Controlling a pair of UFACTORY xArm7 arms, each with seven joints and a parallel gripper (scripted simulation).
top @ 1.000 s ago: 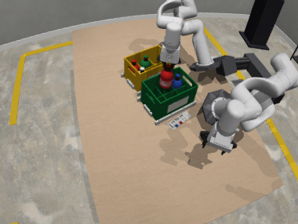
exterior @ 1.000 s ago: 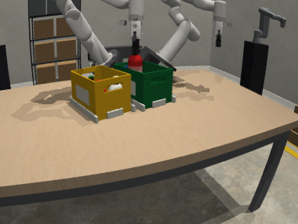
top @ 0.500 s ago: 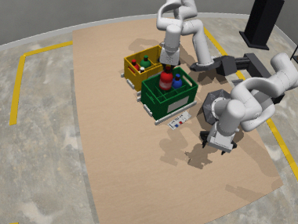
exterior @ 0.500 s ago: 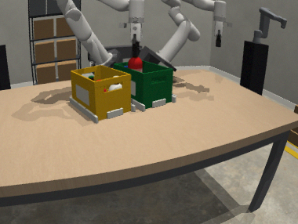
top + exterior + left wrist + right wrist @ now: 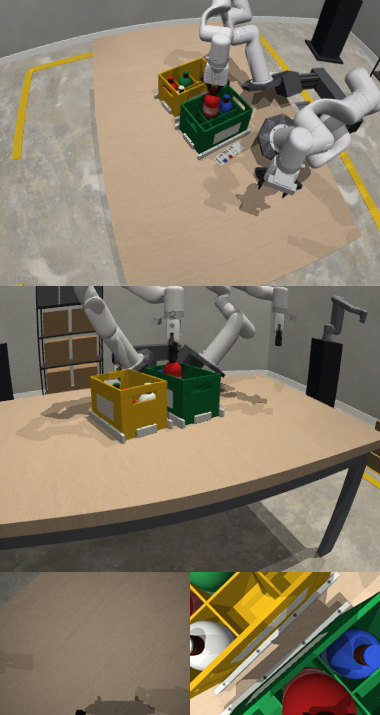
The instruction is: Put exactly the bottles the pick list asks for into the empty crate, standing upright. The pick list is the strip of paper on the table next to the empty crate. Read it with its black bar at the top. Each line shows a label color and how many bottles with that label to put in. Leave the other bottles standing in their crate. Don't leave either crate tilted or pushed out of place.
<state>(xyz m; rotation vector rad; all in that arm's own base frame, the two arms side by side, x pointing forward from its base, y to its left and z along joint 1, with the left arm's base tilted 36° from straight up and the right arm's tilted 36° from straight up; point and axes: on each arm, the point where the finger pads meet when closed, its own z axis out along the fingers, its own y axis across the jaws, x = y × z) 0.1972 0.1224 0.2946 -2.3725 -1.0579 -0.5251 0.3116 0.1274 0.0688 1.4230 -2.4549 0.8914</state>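
My right gripper (image 5: pixel 214 90) (image 5: pixel 173 357) is shut on the neck of a red bottle (image 5: pixel 211 104) (image 5: pixel 172 369) (image 5: pixel 317 690). The bottle is upright, partly inside the green crate (image 5: pixel 196 134) (image 5: pixel 200 400), its shoulder above the rim. A blue bottle (image 5: pixel 226 104) (image 5: pixel 341 655) stands beside it in that crate. The yellow crate (image 5: pixel 173 103) (image 5: pixel 145 420) holds a green bottle (image 5: pixel 185 80) (image 5: pixel 212 578), a red bottle (image 5: pixel 170 82) and a white bottle (image 5: pixel 181 89) (image 5: pixel 215 646). The pick list (image 5: pixel 229 154) shows blue and red marks; its numbers are too small to read. My left gripper (image 5: pixel 272 190) (image 5: pixel 278 338) is open and empty above the table.
Pale rails flank both crates, which stand close together with a narrow gap. The left arm hangs on the far side of the pick list from the green crate. A dark hexagonal base (image 5: pixel 267 137) stands near the green crate.
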